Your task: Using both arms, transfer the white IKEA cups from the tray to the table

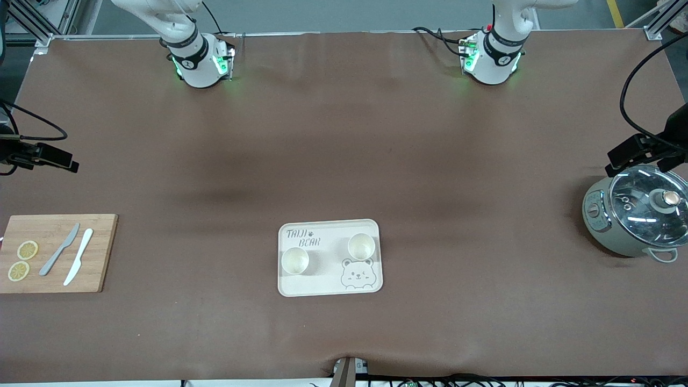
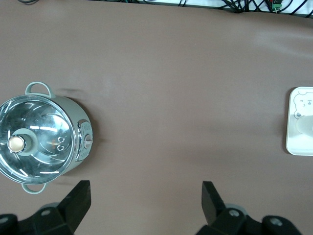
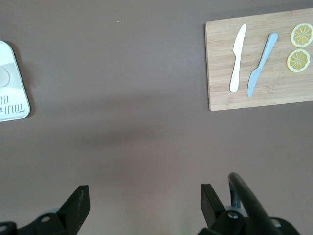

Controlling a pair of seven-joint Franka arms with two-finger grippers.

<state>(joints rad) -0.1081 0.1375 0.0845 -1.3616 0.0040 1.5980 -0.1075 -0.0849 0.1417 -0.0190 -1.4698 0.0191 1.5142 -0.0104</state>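
We see both arms at their bases and grippers in the front view; upper links run off the top edge. Left hand [image 2: 144,196] and right hand [image 3: 142,198] show fingers and part of the gripper body. Bear tray [image 2: 299,121] is cut off in both wrist views.

1. Light is even and bright, falling from overhead; the brown surface [image 1: 344,161] shows soft dark patches.
2. The pot lid [image 1: 649,202] carries white glare streaks.
3. Green glow marks each arm base [image 1: 200,64].
4. Each cup [image 1: 295,260] casts a faint shadow.
5. All views are sharp.
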